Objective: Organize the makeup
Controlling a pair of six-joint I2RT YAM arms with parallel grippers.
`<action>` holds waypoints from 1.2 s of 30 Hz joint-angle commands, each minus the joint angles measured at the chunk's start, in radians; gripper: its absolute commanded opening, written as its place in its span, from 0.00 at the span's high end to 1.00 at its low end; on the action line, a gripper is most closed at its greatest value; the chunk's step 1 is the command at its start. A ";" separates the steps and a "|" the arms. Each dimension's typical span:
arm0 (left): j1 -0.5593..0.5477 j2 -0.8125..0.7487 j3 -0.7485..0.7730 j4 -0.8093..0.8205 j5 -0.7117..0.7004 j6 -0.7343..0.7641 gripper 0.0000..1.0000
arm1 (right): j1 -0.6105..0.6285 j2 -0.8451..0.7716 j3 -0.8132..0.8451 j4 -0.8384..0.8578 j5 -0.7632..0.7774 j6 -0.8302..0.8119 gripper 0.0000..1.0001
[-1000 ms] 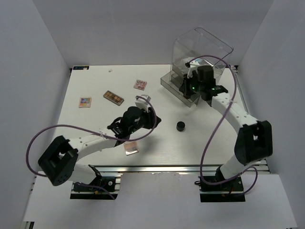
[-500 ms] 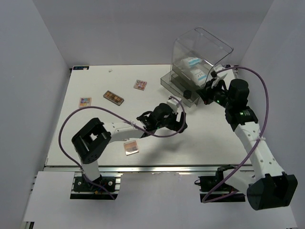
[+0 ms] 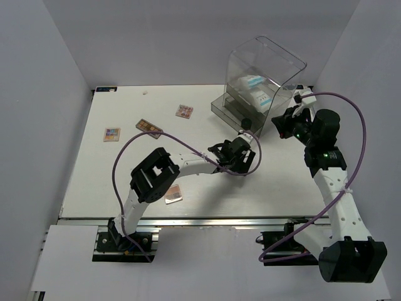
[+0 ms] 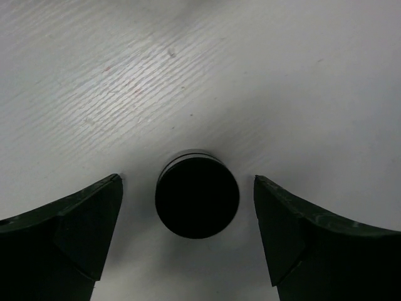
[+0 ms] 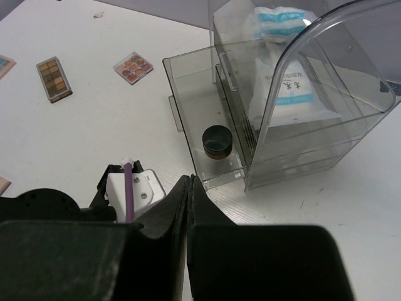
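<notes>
Fingers (image 4: pixel 75 219) of the left gripper (image 4: pixel 187 183) spread astride the black jar (image 4: pixel 197 197). It is probably light, rigid and slick, best pinched across its wall. The right gripper (image 5: pixel 190 191) is pressed together.

The right gripper's (image 5: pixel 190 188) two black fingers were pressed together with nothing between them, over the white table (image 5: pixel 94 132). Ahead stood a tall clear acrylic drawer box (image 5: pixel 357 94), one drawer (image 5: pixel 188 94) open with a small round black jar (image 5: pixel 217 141) inside. An upper white blue-printed soft pouch (image 5: pixel 278 22) and a lower pouch (image 5: pixel 291 88) lay within the box. Off left lay a brown rectangular palette (image 5: pixel 52 79) and a square pink palette (image 5: pixel 133 67).
</notes>
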 commanded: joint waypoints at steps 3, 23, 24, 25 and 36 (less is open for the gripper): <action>-0.006 0.023 0.110 -0.125 -0.118 0.016 0.12 | -0.024 -0.018 -0.015 0.037 -0.005 0.023 1.00; 0.019 -0.145 -0.027 -0.033 -0.167 -0.047 0.96 | -0.028 -0.055 -0.064 0.000 -0.034 -0.040 0.71; 0.031 -0.159 -0.038 -0.027 -0.164 -0.066 0.97 | -0.028 -0.061 -0.070 -0.005 -0.047 -0.063 0.66; 0.042 -0.171 -0.056 -0.013 -0.158 -0.075 0.98 | -0.028 -0.081 -0.090 -0.006 -0.078 -0.107 0.60; 0.204 -0.277 -0.048 0.073 0.009 -0.182 1.00 | -0.028 -0.104 -0.175 0.000 -0.186 -0.169 0.36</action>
